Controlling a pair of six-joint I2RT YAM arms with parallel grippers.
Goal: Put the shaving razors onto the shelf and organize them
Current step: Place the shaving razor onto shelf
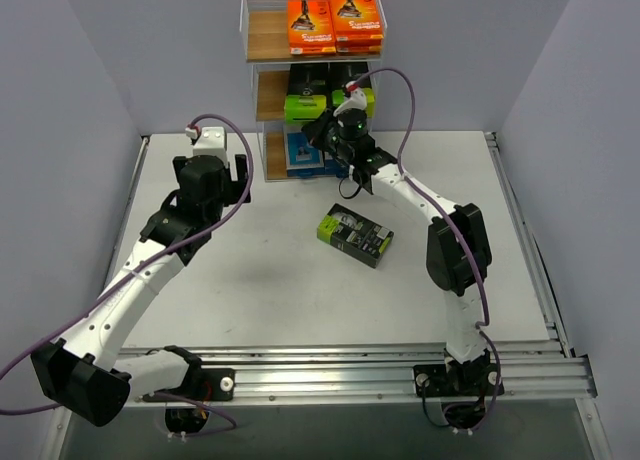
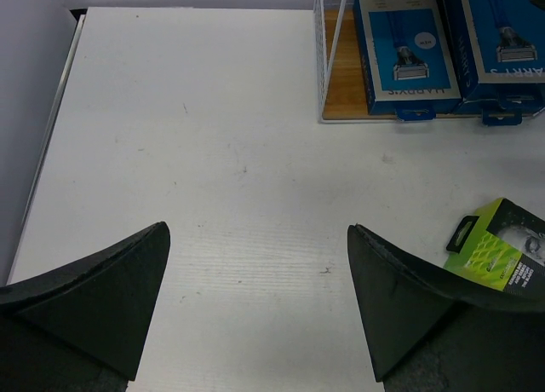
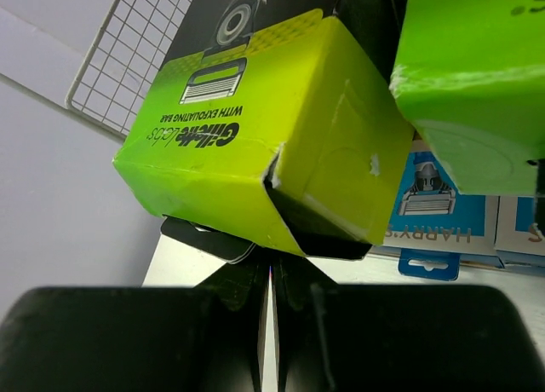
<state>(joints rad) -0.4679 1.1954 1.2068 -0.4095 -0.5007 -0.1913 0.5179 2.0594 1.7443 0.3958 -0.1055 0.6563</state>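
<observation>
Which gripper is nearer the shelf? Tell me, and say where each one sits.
Right. The right gripper is at the shelf's middle tier, shut on a lime-green razor pack. The left gripper hangs open over the table, off to the shelf's left.

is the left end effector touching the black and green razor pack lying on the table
Apart. The top external view shows bare table between the open left end effector and the razor pack.

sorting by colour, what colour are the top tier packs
Orange packs, seen best from the top external view.
</observation>
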